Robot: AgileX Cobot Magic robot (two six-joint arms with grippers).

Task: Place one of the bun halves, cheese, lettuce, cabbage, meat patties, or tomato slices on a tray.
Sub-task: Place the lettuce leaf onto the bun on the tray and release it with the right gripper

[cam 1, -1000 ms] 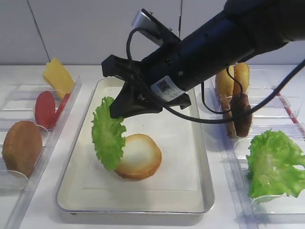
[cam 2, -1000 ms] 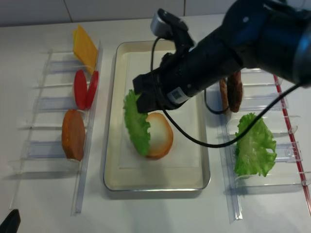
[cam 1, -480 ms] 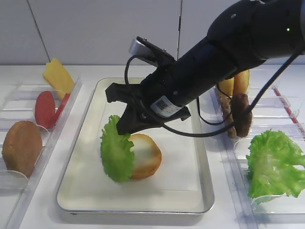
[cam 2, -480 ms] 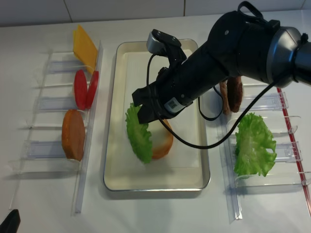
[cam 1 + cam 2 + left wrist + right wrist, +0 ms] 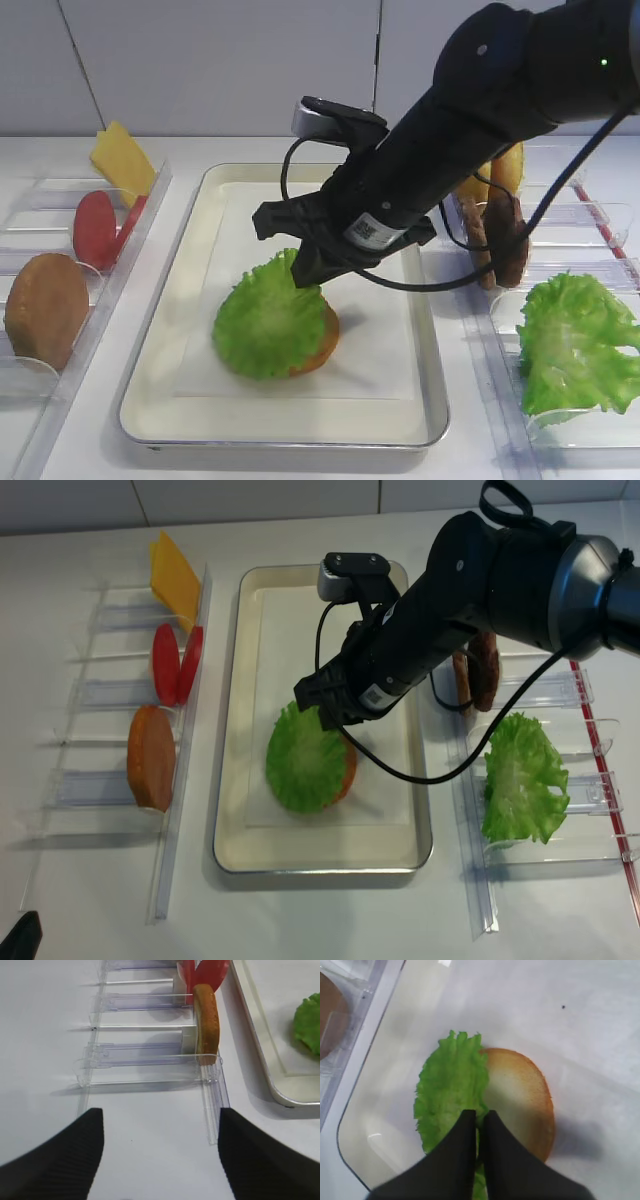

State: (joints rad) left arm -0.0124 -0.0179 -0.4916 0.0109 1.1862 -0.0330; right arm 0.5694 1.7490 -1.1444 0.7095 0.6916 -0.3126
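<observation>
One gripper (image 5: pixel 479 1120) pinching lettuce (image 5: pixel 451 1090) edge, over bun (image 5: pixel 520 1097)

Upright bun half (image 5: pixel 207 1022) in clear holder (image 5: pixel 150 1055)

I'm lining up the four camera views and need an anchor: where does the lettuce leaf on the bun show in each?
Exterior high: the lettuce lies lower centre, draped over the bun half.
Right wrist: left of centre, pinched by the right gripper.
Left wrist: only a green edge at the far right.
Realsense: centre.
Shared landmark: the tray, whose metal rim shows in all four.
</observation>
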